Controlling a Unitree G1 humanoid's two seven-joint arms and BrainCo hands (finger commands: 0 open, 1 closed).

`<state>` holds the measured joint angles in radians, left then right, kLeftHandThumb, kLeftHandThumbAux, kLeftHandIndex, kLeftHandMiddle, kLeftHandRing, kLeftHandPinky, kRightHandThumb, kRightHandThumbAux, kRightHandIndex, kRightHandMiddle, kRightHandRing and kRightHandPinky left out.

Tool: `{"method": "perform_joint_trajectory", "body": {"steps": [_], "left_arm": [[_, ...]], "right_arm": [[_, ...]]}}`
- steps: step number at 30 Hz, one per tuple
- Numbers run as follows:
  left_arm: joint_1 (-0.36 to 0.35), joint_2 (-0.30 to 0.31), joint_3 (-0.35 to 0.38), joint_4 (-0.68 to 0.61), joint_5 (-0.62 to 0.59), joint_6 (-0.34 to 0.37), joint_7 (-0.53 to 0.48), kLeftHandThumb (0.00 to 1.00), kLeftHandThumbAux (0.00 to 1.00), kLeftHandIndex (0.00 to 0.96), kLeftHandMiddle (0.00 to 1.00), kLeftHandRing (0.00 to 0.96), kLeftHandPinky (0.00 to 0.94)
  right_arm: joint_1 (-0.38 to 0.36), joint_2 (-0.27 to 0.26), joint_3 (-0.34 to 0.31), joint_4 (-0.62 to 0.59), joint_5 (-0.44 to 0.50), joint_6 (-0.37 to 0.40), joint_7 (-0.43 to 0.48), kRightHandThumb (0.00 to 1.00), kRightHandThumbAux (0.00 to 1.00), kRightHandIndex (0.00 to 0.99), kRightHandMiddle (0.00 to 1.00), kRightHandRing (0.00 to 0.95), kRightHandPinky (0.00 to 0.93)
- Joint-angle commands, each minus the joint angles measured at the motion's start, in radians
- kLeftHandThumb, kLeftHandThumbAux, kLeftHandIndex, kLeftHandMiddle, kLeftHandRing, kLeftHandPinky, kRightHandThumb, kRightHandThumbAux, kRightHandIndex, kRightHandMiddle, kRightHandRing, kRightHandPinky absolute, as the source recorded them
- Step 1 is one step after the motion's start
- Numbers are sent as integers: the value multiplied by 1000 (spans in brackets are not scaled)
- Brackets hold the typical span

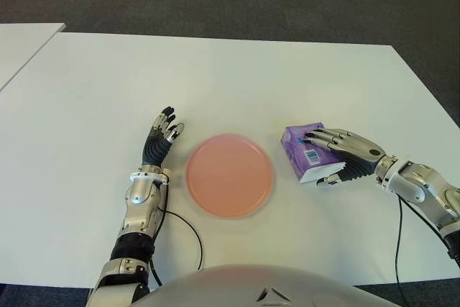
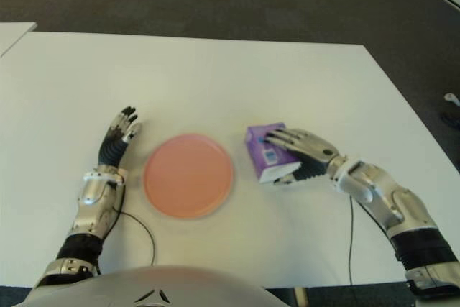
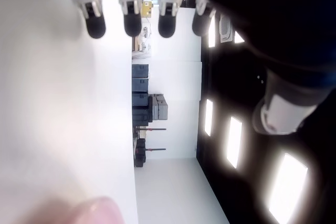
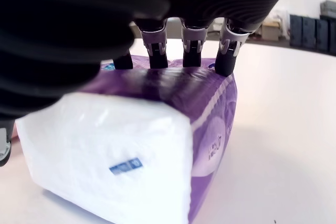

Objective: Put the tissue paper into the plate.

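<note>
A purple tissue pack (image 1: 300, 149) with a white end lies on the white table (image 1: 215, 77), just right of the round pink plate (image 1: 229, 175). My right hand (image 1: 316, 157) covers it from the right. Its fingers (image 4: 192, 44) reach across the purple top while the thumb is beside the near side, but the hand is open, not shut on the pack. The pack (image 4: 157, 129) still looks to be down on the table, apart from the plate's rim. My left hand (image 1: 164, 131) shows left of the plate, fingers straight and spread, holding nothing.
A black cable (image 1: 190, 231) runs along the table near the front edge by my left arm, and another (image 1: 399, 235) hangs by my right forearm. A second white table (image 1: 21, 41) stands at the far left. Dark carpet lies beyond the far edge.
</note>
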<state>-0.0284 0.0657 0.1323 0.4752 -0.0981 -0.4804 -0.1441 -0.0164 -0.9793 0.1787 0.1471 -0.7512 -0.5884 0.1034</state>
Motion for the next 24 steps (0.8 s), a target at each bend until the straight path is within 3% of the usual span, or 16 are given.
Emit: {"method": "perform_joint_trajectory", "body": {"steps": [1, 11, 15, 24], "left_arm": [[39, -8, -13, 9, 2, 34, -5, 0, 539, 0, 0, 0, 0], [47, -10, -13, -7, -1, 43, -6, 0, 536, 0, 0, 0, 0], [51, -11, -14, -12, 0, 44, -5, 0, 535, 0, 0, 0, 0], [60, -10, -17, -28, 3, 51, -1, 0, 536, 0, 0, 0, 0]], "right_arm": [[47, 16, 98, 69, -164, 12, -55, 100, 385, 0, 0, 0, 0], [62, 4, 167, 83, -368, 86, -314, 111, 459, 0, 0, 0, 0], [47, 22, 219, 124, -453, 142, -412, 115, 481, 0, 0, 0, 0], [15, 36, 293, 170, -482, 213, -470, 126, 510, 0, 0, 0, 0]]}}
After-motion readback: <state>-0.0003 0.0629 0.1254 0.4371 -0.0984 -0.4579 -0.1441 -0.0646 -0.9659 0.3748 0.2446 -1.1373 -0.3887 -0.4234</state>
